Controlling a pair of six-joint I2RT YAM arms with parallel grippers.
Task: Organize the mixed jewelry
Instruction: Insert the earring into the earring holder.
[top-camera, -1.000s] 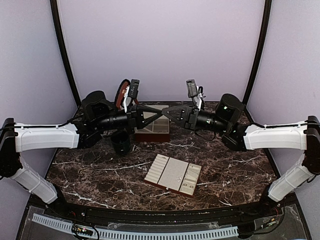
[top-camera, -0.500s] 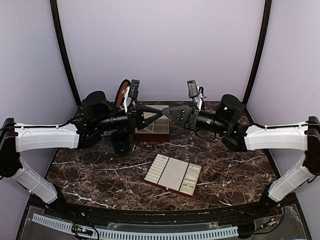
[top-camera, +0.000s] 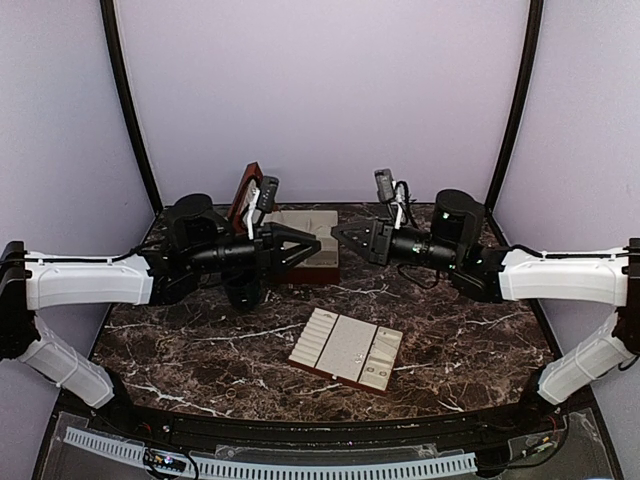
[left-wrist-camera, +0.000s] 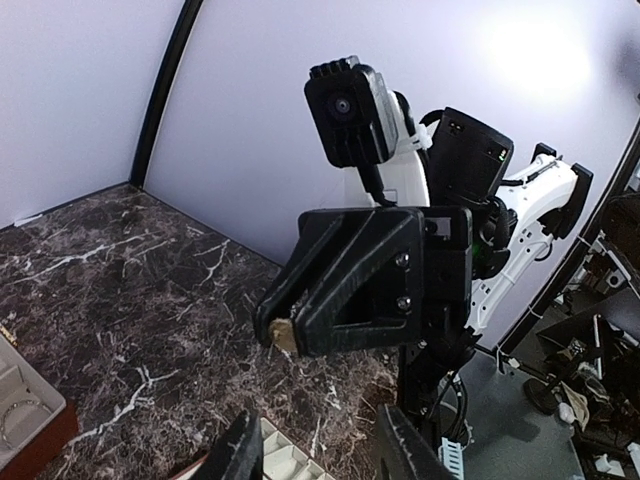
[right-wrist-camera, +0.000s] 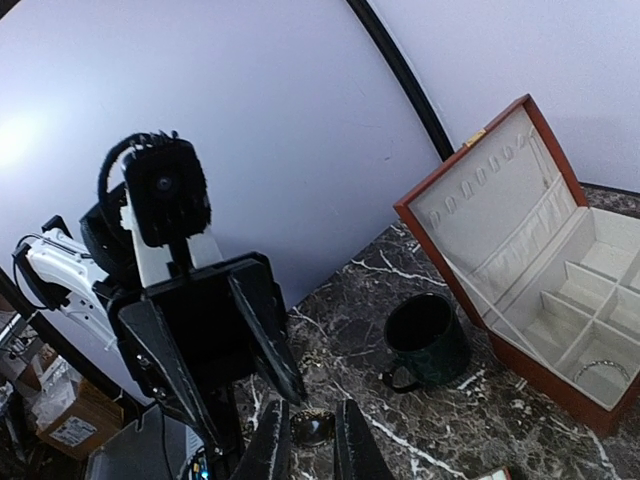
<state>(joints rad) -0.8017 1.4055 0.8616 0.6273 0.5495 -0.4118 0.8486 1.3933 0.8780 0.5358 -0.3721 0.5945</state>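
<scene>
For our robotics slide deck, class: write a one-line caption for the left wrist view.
Seen head-on, the right gripper pinches a small pale piece in its closed jaws above the marble table.

Dark green cup (right-wrist-camera: 428, 338) beside open red-brown box (right-wrist-camera: 490, 200), cream tray (top-camera: 340, 342) apart

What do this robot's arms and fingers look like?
Both the left arm and right arm have white shells and black joints. The left gripper and right gripper carry black wedge-shaped fingers with triangular cut-outs. Each wrist bears a small black camera with thin cables.
</scene>
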